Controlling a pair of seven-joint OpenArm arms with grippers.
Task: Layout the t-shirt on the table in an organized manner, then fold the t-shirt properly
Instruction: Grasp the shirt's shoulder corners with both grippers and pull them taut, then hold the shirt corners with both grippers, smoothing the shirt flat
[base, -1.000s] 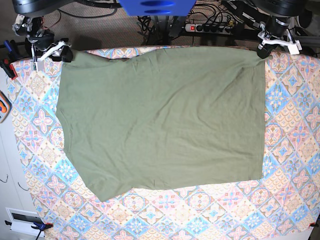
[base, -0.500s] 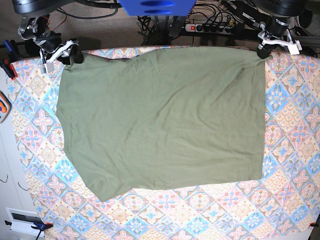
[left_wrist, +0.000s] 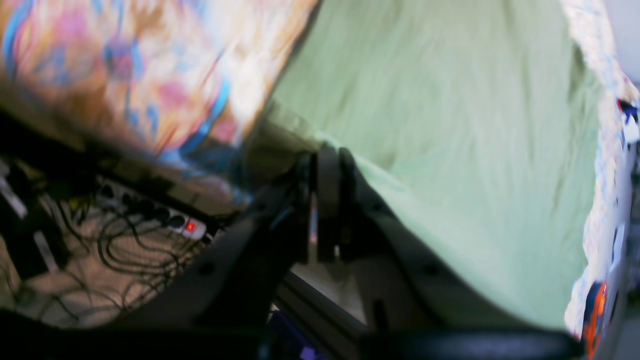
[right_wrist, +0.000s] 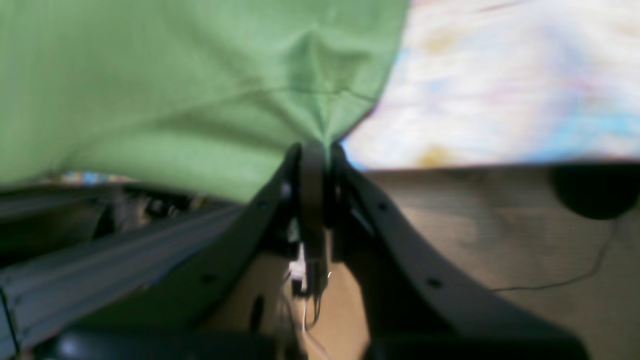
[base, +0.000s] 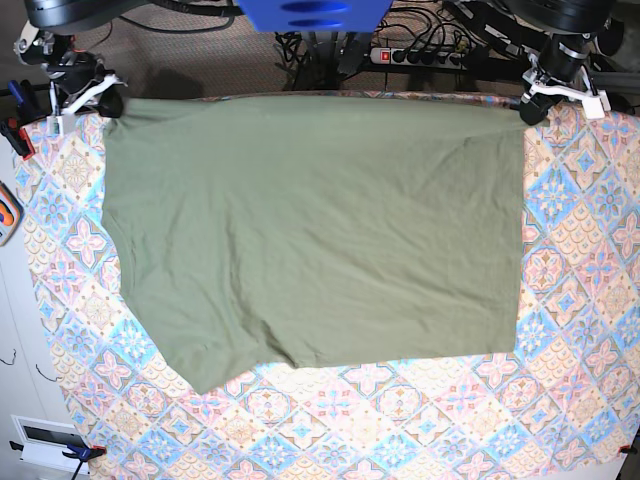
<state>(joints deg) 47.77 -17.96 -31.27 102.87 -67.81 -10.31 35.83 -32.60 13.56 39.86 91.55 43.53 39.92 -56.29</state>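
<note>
Olive-green cotton, soft and lightly creased: the t-shirt (base: 310, 235) lies spread flat across the table (base: 580, 300), covering most of the far and middle part. Its far edge runs nearly straight along the table's far side, its right edge is straight too, and the near-left corner sticks out in a slanted point, so the outline is lopsided. Faint wrinkles fan across the cloth, no big folds.

Table top is a pastel diamond-tile print w/ pink, blue and cream flowers, bare along the near side and both ends. A power strip (base: 420, 56) w/ a red switch sits on the floor beyond the table, among dark cables.

Right gripper (base: 85, 95) is at the shirt's far corner on the base view's left; in the wrist view its black fingers (right_wrist: 312, 165) are pressed together on a tuft of green cloth, which puckers toward the grip (pic is blurred, but the pinch reads clearly). Left gripper (base: 545, 92) is at the opposite far corner, jaws likewise closed on the shirt's edge (left_wrist: 327, 160). Both arms reach in low from beyond the far edge, wrists tilted down toward the cloth.
</note>
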